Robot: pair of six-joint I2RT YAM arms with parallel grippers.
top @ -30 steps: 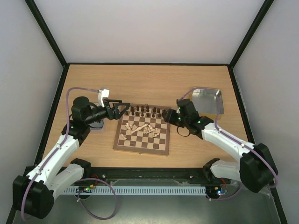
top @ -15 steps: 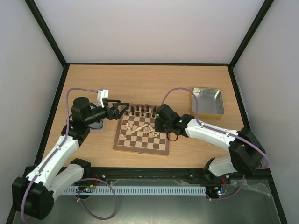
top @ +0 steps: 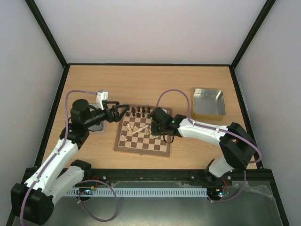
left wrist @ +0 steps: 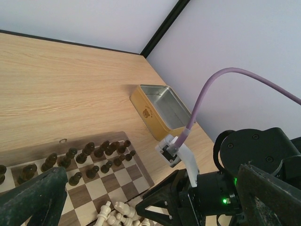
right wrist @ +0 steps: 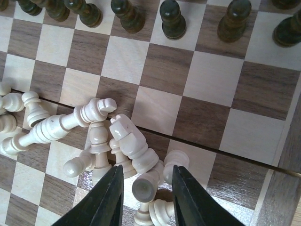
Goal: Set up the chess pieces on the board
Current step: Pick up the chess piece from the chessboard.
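Note:
The board (top: 141, 143) lies mid-table, dark chessmen (top: 141, 112) standing along its far rows. Cream chess pieces (top: 141, 129) lie toppled in a heap at its middle. My right gripper (top: 154, 128) hangs open over the heap's right end; in the right wrist view its fingers (right wrist: 109, 200) straddle a lying cream piece (right wrist: 146, 186) without touching it, next to a fallen knight (right wrist: 128, 139). My left gripper (top: 123, 110) is open and empty, held above the board's far-left corner. The left wrist view shows the board (left wrist: 127, 176), some cream pieces (left wrist: 113, 214) and the right arm.
A shiny metal tray (top: 209, 101) stands at the far right of the table, also in the left wrist view (left wrist: 164, 110). A second tray lies under the left arm (top: 96, 126). Purple cables loop over both arms.
My right arm has swung left from beside the board's right edge to over the heap of cream pieces. The left arm has hardly moved.

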